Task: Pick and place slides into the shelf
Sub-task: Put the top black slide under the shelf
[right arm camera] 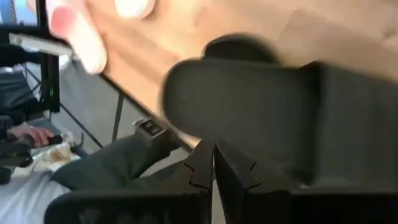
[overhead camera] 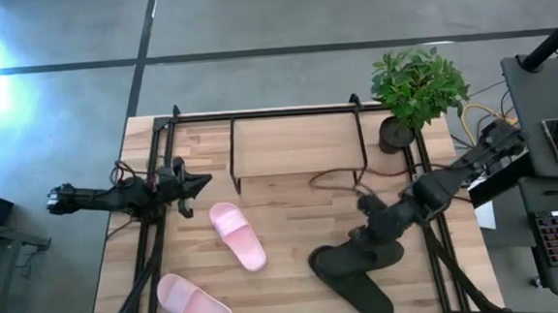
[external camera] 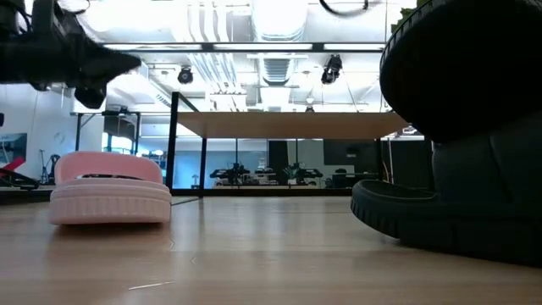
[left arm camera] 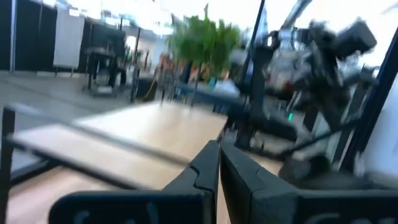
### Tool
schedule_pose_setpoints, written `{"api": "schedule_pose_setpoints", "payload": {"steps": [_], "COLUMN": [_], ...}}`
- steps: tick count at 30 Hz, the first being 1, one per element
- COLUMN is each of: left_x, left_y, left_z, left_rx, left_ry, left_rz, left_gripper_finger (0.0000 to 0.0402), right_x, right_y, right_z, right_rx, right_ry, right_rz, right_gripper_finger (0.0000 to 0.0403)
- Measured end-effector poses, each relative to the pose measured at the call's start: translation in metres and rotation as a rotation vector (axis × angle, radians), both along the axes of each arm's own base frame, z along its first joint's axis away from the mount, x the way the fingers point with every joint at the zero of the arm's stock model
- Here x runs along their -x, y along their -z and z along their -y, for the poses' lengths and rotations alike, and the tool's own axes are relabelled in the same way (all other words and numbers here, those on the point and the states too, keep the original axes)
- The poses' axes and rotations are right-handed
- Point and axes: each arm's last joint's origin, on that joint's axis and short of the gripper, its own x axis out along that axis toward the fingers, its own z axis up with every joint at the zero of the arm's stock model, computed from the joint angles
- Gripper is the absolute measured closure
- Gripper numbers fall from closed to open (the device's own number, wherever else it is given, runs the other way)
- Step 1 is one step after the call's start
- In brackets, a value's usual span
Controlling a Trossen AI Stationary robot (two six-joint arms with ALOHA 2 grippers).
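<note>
One black slide (overhead camera: 355,259) is at my right gripper (overhead camera: 362,247), near the table's right front. In the low view it sits up high (external camera: 461,68) over the second black slide (external camera: 449,216), which lies sole-down on the table (overhead camera: 373,294). Two pink slides lie flat on the table, one at the middle (overhead camera: 237,235) and one at the near left (overhead camera: 193,303). The shelf (overhead camera: 297,141) stands at the far middle with its top board bare. My left gripper (overhead camera: 206,183) is shut, holds nothing, and hovers left of the shelf. My right gripper (right arm camera: 213,149) is shut and empty, above the black slide. It comes slanting down from the table's right. The slide is raised off the table and sits just over the other black slide.
A potted plant (overhead camera: 416,90) stands at the far right corner beside the shelf. A cable (overhead camera: 334,180) lies on the table in front of the shelf. Black frame rails (overhead camera: 148,242) run along the table's left and right sides. Bare wood shows between the pink and black slides.
</note>
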Motion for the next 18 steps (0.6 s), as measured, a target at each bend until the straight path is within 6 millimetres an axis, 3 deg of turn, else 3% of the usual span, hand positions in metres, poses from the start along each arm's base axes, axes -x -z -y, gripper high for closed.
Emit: {"api": "schedule_pose_setpoints", "payload": {"steps": [6,10,18], "left_x": [0.005,0.008,0.005], "left_y": [-0.02,-0.025,-0.022], "left_z": [-0.001,-0.001,-0.002], "left_rx": [0.03,0.201,0.23], "left_ry": [-0.01,0.034,0.014], "left_rz": [0.213,0.325,0.295], "left_gripper_finger": [0.0402,0.0402,0.0402], "right_x": [-0.04,-0.057,-0.085], "right_y": [-0.026,-0.024,-0.023], "right_z": [-0.035,-0.047,-0.06], "right_rx": [-0.06,-0.124,-0.054], "right_ry": [-0.086,-0.064,-0.051], "right_rz": [0.028,-0.047,0.03], "right_gripper_finger": [0.0394,0.0394,0.0394]}}
